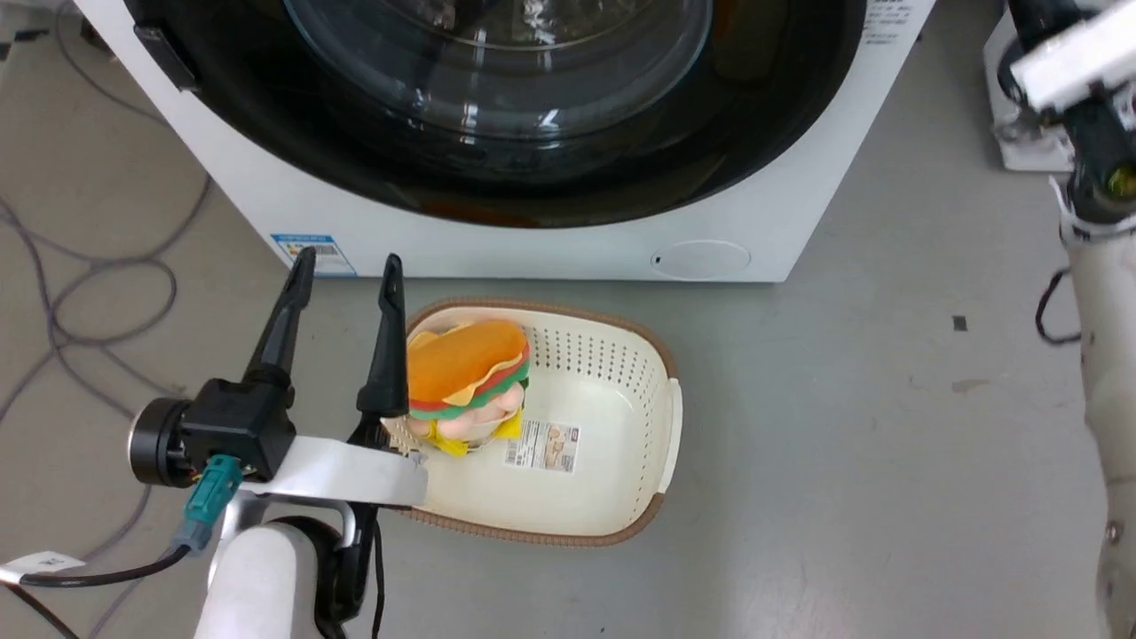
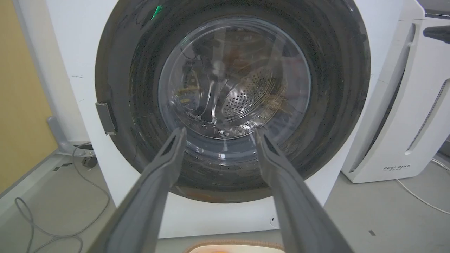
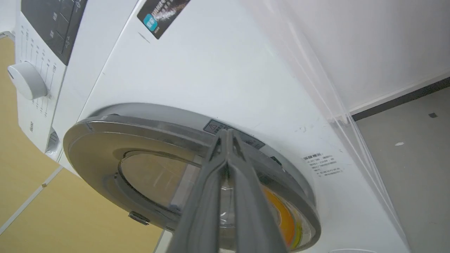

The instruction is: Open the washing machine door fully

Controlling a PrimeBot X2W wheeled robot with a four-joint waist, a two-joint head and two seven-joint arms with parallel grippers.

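The white washing machine (image 1: 550,248) fills the top of the head view, its glossy black door (image 1: 497,177) lying flat against the front. My left gripper (image 1: 346,266) stands open in front of it, low and left of centre, holding nothing. In the left wrist view its fingers (image 2: 165,165) frame the door (image 2: 334,88) and the glass window, with the steel drum behind. In the right wrist view my right gripper (image 3: 226,131) is shut, its tip lined up with, but clear of, the rim of the door (image 3: 105,133) beside a warning sticker. Whether the door is ajar I cannot tell.
A cream basket (image 1: 639,355) holding a plush burger (image 1: 466,364) sits on the floor just before the machine, right of my left gripper. Cables (image 1: 89,266) loop on the floor at left. A white FEELBIRD appliance (image 2: 404,123) stands right of the machine. My right forearm (image 1: 1100,311) is at the right edge.
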